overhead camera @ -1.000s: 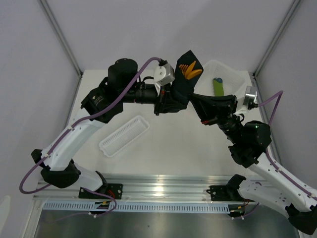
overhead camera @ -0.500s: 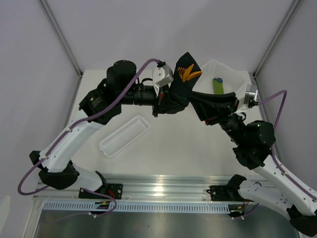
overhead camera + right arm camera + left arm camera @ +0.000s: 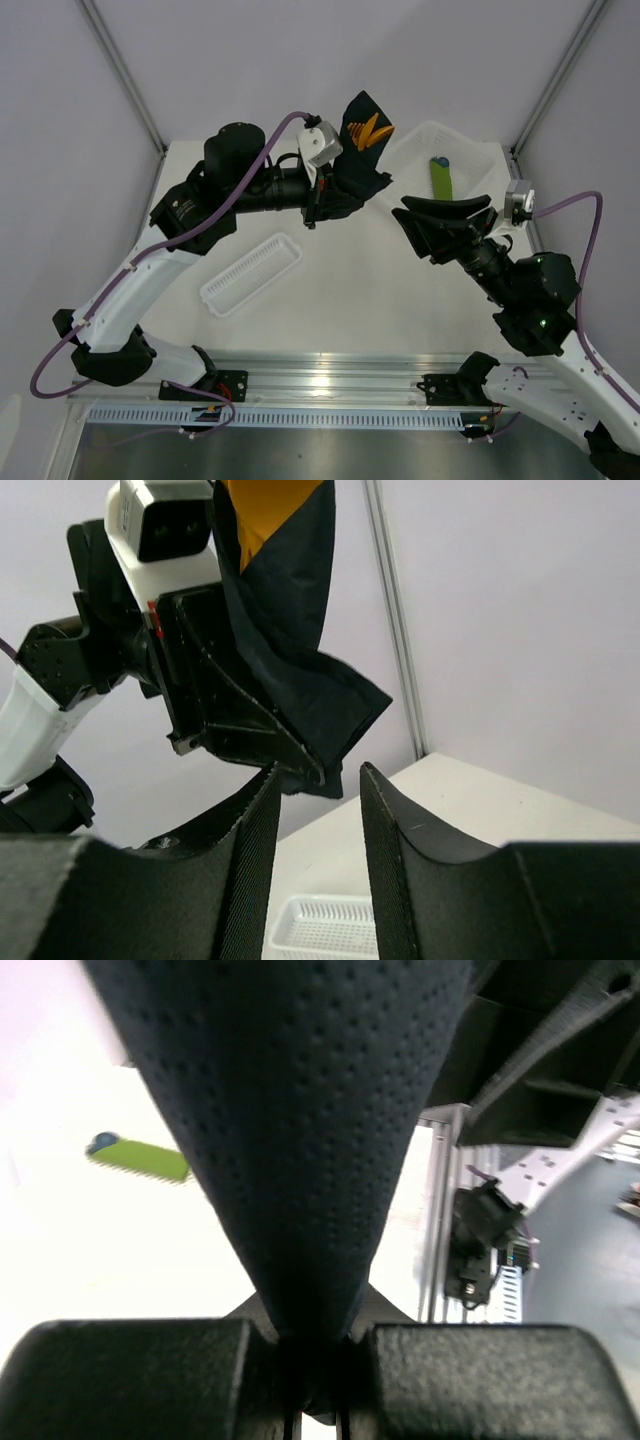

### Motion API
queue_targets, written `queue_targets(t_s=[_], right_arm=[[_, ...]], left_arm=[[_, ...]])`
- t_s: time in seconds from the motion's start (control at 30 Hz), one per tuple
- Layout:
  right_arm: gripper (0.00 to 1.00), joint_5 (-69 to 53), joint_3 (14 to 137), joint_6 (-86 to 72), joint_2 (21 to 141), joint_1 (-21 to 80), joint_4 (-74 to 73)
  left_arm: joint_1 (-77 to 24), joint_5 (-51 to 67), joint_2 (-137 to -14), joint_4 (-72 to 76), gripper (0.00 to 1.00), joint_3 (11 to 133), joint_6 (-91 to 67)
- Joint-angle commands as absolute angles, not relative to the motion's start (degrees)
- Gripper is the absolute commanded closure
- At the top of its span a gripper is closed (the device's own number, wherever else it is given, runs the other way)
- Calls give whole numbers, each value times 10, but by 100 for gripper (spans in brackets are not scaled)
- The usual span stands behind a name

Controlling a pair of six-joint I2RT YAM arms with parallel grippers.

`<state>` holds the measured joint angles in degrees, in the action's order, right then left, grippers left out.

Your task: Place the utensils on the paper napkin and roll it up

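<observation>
A white slotted tray (image 3: 250, 272) lies near left on the desk (image 3: 350, 300). The right tool (image 3: 418, 228), shut at the paper napkin (image 3: 362, 172) a second ago, now stands spread and clear of it. The left tool (image 3: 335, 195) pinches the napkin aloft, with the orange utensils (image 3: 368, 131) tucked inside. Far right, a clear tub (image 3: 478, 160) holds a green bundle (image 3: 441, 177).

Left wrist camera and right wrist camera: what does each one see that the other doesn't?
Only the left wrist view shows the green bundle with its blue tip. Only the right wrist view shows the orange utensils peeking from the napkin's top, the white tray below, and the right gripper, its fingers apart. Both show the black paper napkin pinched in the shut left gripper.
</observation>
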<state>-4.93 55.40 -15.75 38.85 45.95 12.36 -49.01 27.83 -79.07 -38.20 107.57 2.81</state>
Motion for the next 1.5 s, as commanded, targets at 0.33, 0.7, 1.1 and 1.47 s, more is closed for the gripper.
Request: queue_targets(t_s=[0.33,0.7,1.1,1.47], right_arm=[[66,-96,629,-168,503,488,171],[71,-64,656,-163,526,483,163],[69,-60,657,-178,526,460,134],[63,-100,653,-191,518,449,121]], left_arm=[[-493,211,-783,-379,99,1064,24],[-493,229,-782,-386,99,1063,33],[-493,269,-780,-396,99,1062,39],[-493,308,-783,-400,99,1062,45]])
